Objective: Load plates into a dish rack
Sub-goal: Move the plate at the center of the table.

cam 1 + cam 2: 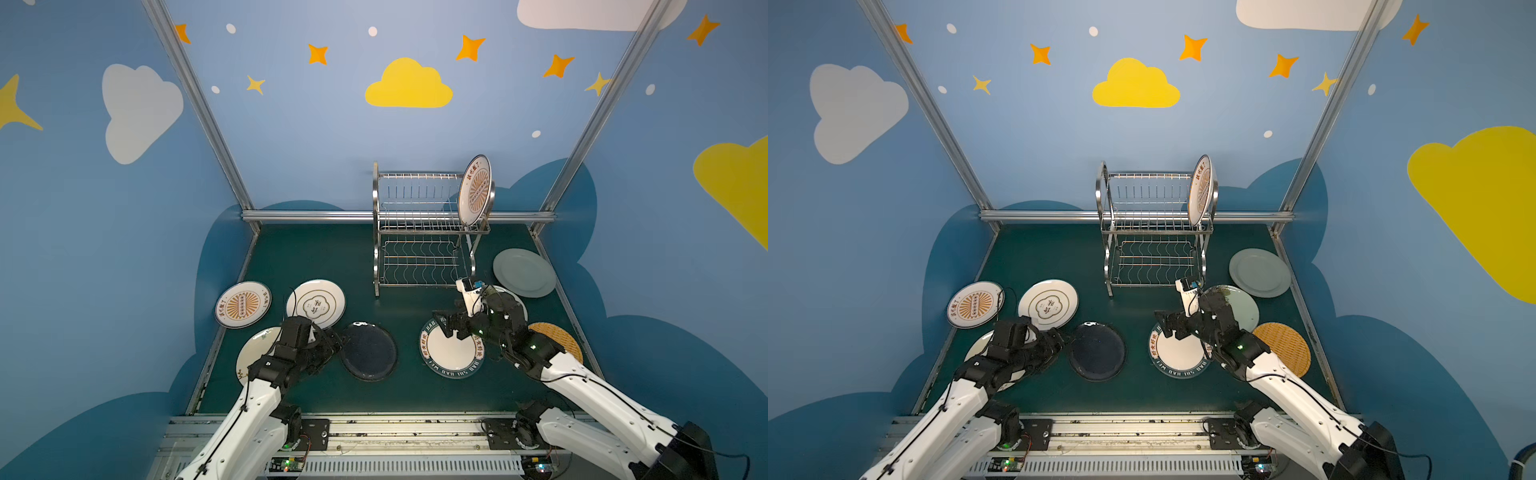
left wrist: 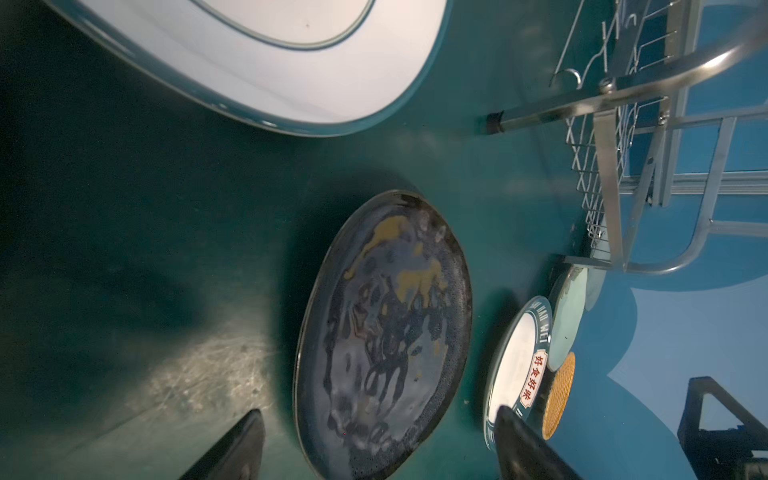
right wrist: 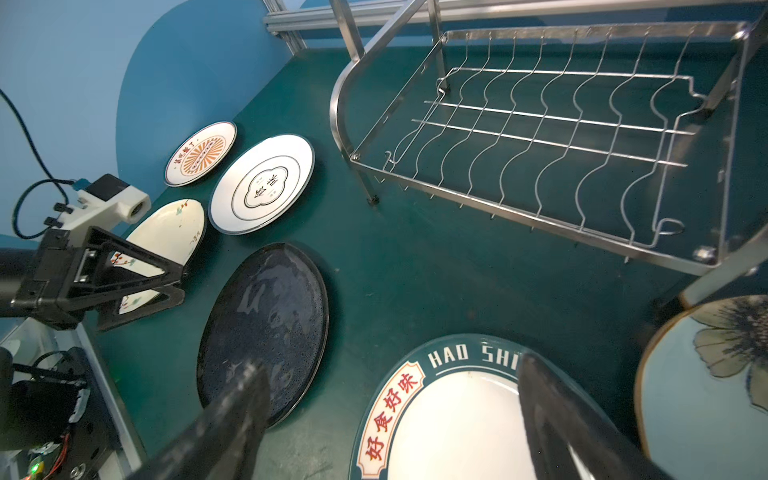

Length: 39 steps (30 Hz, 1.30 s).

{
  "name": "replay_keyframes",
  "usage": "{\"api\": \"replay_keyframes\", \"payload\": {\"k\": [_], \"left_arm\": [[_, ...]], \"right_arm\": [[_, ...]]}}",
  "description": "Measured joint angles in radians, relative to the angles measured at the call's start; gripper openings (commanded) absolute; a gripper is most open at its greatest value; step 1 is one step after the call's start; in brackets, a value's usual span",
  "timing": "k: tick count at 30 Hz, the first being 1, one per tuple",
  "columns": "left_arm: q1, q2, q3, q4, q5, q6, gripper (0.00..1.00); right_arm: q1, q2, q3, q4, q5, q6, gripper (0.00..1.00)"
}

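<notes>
The steel dish rack (image 1: pixel 419 249) stands at the back, with one sunburst plate (image 1: pixel 475 190) upright at the right end of its upper tier. Other plates lie on the green table. My left gripper (image 1: pixel 338 341) is open at the left rim of the black plate (image 1: pixel 369 351). In the left wrist view that black plate (image 2: pixel 386 332) lies between my spread fingers (image 2: pixel 245 444). My right gripper (image 1: pixel 446 328) hovers open over the green-lettered plate (image 1: pixel 451 353), holding nothing. The right wrist view shows that lettered plate (image 3: pixel 449 424) below the gripper (image 3: pixel 392 361).
At the left lie a sunburst plate (image 1: pixel 243 304), a dark-ringed white plate (image 1: pixel 316 306) and a flowered white plate (image 1: pixel 255 351) partly under my left arm. At the right are a pale green plate (image 1: pixel 524 272), a flowered blue plate (image 3: pixel 706 386) and an orange woven plate (image 1: pixel 559 338).
</notes>
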Motion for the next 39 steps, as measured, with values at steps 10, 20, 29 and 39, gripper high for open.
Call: {"api": "replay_keyframes", "payload": {"k": [10, 20, 29, 39], "left_arm": [[-0.003, 0.167, -0.074, 0.191, 0.050, -0.013, 0.56], [-0.003, 0.254, -0.119, 0.322, 0.086, -0.014, 0.48], [-0.002, 0.304, -0.146, 0.425, 0.115, -0.018, 0.39], [-0.002, 0.493, -0.144, 0.659, 0.222, -0.018, 0.37]], "right_arm": [[0.000, 0.142, -0.001, 0.040, -0.085, 0.022, 0.91], [0.016, 0.142, -0.001, 0.068, -0.119, 0.024, 0.91], [0.023, 0.129, -0.001, 0.074, -0.129, 0.024, 0.91], [0.029, 0.116, -0.001, 0.082, -0.127, 0.022, 0.91]]}}
